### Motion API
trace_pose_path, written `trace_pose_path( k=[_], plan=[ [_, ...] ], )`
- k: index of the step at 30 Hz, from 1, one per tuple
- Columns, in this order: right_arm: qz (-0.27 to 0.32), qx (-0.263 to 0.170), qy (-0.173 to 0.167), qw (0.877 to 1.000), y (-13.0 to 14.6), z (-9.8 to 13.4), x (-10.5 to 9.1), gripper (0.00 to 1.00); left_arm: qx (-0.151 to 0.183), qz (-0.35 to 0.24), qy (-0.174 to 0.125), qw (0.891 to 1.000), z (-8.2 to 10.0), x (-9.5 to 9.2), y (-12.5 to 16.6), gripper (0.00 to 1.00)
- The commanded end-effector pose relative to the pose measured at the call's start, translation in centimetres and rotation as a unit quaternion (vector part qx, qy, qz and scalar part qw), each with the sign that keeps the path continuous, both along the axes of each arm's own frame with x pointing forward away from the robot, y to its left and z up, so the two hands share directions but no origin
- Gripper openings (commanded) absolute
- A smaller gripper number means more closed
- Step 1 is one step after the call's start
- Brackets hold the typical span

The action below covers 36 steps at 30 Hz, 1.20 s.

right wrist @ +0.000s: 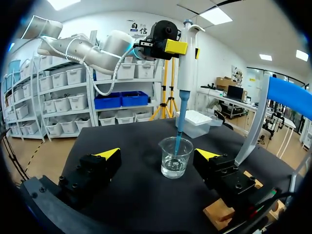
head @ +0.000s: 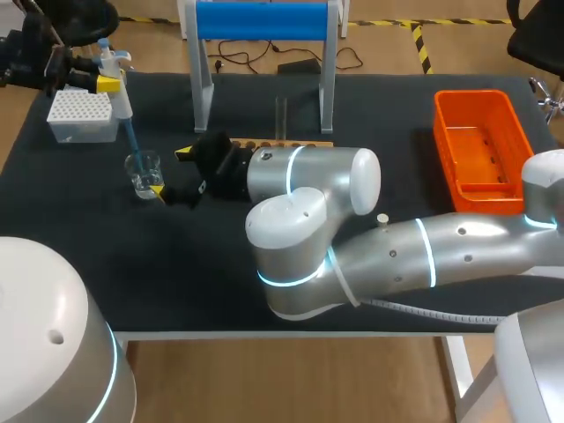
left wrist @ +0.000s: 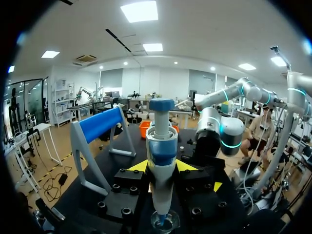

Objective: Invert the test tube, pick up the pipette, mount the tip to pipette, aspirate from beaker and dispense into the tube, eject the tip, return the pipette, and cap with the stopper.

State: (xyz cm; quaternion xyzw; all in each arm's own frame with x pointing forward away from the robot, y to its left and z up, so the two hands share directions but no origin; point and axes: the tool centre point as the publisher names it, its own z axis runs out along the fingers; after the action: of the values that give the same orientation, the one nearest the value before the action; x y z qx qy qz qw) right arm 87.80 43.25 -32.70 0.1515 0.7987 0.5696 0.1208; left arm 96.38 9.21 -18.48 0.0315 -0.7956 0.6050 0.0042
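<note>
My left gripper (left wrist: 161, 166) is shut on the white and blue pipette (left wrist: 161, 146), holding it upright over the back left of the table (head: 370, 115). The pipette's blue tip (right wrist: 178, 132) reaches down into the clear glass beaker (right wrist: 174, 158), which holds a little liquid. My right gripper (head: 170, 172) is low over the table, open, with its yellow-tipped fingers (right wrist: 108, 153) short of the beaker (head: 143, 174) and not touching it. A clear test tube (head: 282, 115) stands upright in the wooden rack (head: 304, 144) behind my right arm.
A white tip box (head: 81, 115) sits at the back left, close to the pipette (head: 117, 84). A blue roller stand (head: 264, 22) rises at the back middle. An orange bin (head: 480, 150) is at the back right. A small white piece (head: 382, 218) lies beside my right arm.
</note>
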Motion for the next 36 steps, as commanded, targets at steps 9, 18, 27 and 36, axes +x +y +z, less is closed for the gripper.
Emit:
trace_pose_path(
  k=[9,18,27,36],
  plan=[
    [-0.002,0.000,0.000,1.000,0.3,-0.1,0.0,1.00,0.006,0.001,-0.003,1.000,-0.6,0.5,0.0,0.00],
    [-0.002,0.000,0.000,1.000,0.3,-0.1,0.0,1.00,0.003,0.001,-0.001,1.000,-1.2,0.5,-0.1,0.00],
    [-0.002,0.000,0.000,1.000,0.3,-0.1,0.0,1.00,0.003,0.001,0.001,1.000,-1.8,0.7,-0.1,0.00],
    [-0.002,0.000,0.000,1.000,0.3,-0.1,0.0,1.00,0.002,0.002,0.003,1.000,-2.1,0.7,0.0,0.00]
  ],
)
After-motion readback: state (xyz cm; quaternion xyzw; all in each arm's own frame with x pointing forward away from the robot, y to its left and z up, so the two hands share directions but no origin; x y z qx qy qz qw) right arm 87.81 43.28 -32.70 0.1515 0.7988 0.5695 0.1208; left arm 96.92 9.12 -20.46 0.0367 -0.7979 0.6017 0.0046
